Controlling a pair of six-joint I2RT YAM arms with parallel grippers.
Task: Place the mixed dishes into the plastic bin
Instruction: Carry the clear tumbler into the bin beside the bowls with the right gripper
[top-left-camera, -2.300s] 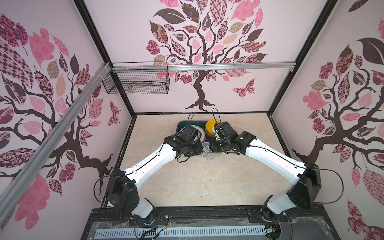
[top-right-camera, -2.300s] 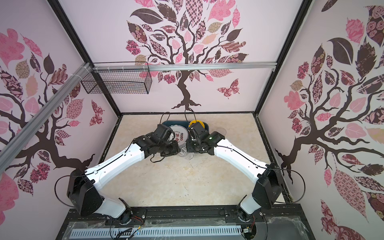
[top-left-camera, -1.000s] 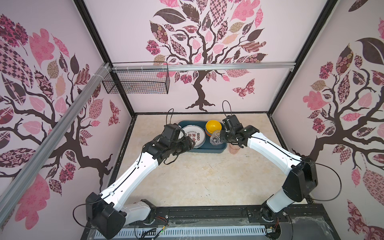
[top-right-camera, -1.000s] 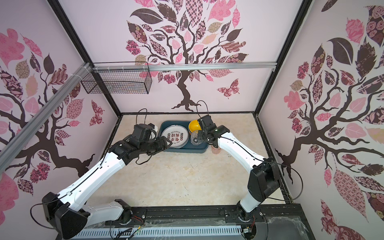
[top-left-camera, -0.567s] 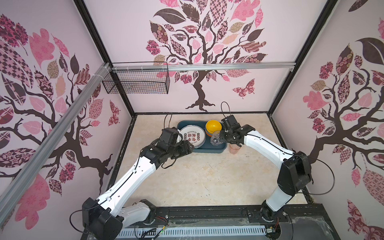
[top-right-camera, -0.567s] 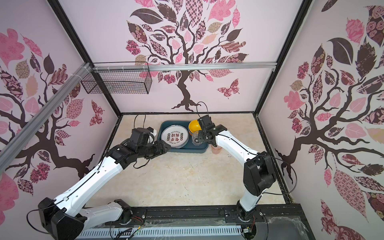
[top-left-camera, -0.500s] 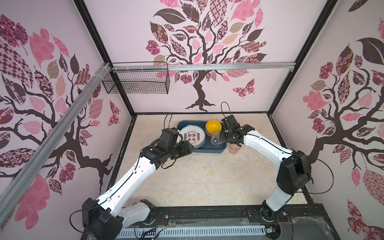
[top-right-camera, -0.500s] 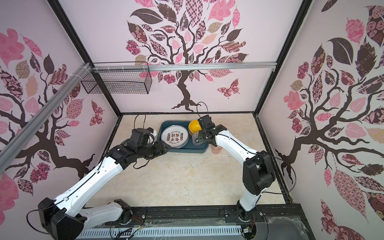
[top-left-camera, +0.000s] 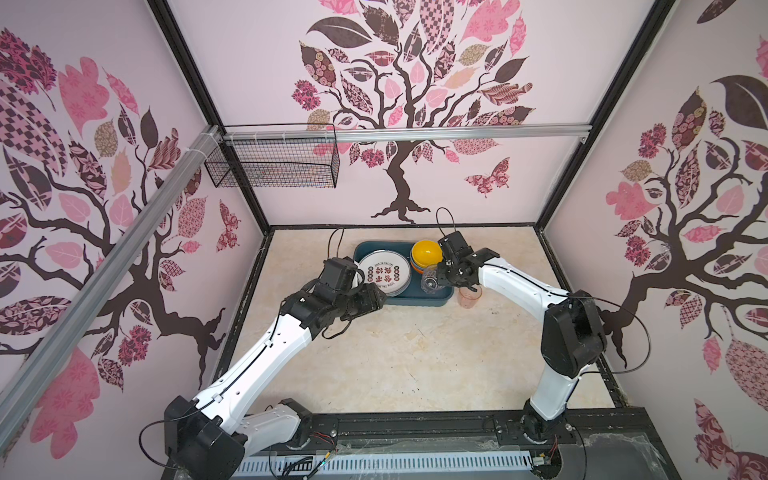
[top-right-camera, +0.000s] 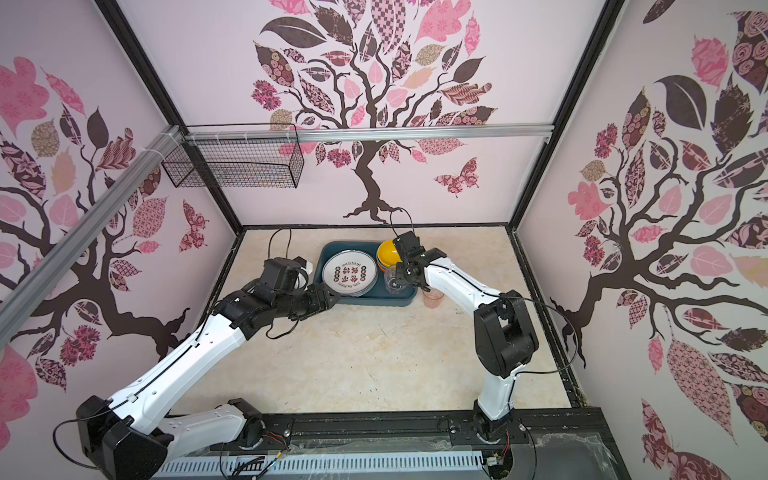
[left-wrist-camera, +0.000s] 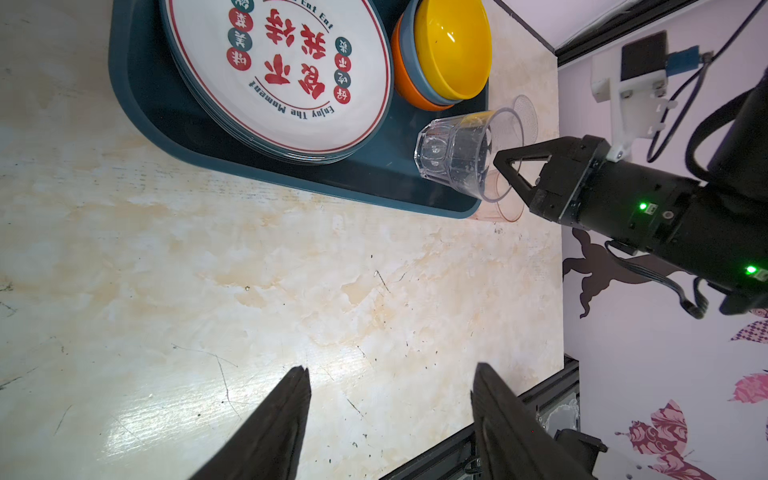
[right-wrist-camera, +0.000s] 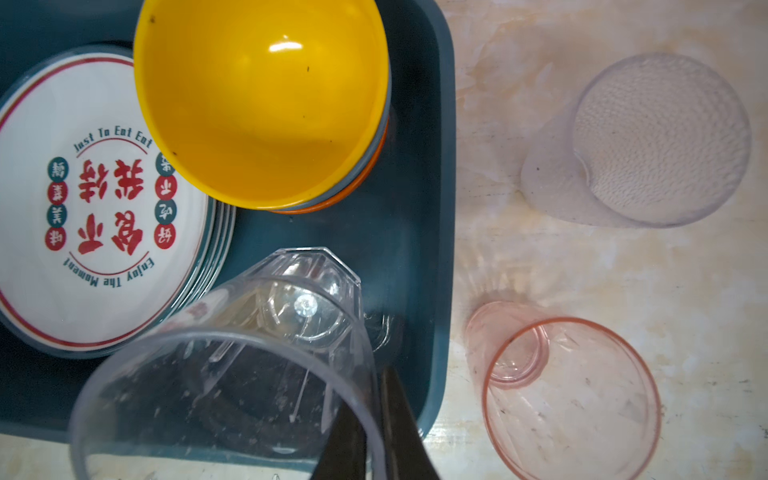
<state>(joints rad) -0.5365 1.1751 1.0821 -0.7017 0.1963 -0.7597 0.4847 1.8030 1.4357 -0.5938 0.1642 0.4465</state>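
Pale walls (top-left-camera: 395, 62) printed with pink-leaved trees; beige marbled tabletop (top-left-camera: 415, 357).

Blue bin (top-left-camera: 415, 301) lies ahead of the left gripper (left-wrist-camera: 390, 370), well clear of its tips. Left fingers (left-wrist-camera: 286, 407) are spread wide with nothing between them, bare tabletop beneath.

Right gripper (left-wrist-camera: 500, 166) comes in over the bin corner nearest it. It is pinched tight on the wall of a clear cup (left-wrist-camera: 455, 153) at the rim, one finger inside and one outside. The cup is tipped on its side, base pointing away from the gripper toward the plates, mouth toward the wrist. Cannot tell whether it touches the bin floor.

Stack of white plates (left-wrist-camera: 286, 75) with red characters fills the part of the bin beyond the held cup's base. Nested bowls (left-wrist-camera: 449, 50), yellow on top, sit in the bin ahead of the right gripper, beside the plates.

Pink cup (right-wrist-camera: 573, 399) stands upright on the tabletop outside the bin, just beside the right gripper on the side away from the plates. Dimpled cup (right-wrist-camera: 648, 145) stands on end farther ahead on that same side, also outside the bin.

Hard to read:
- Lower plates show only as edges, and the blue and orange bowls only as rims.
- The right wrist view cuts off the held cup's rim and the plates' far edge.
- In both top views the left fingers' spread cannot be read, and the dimpled cup is hard to make out.
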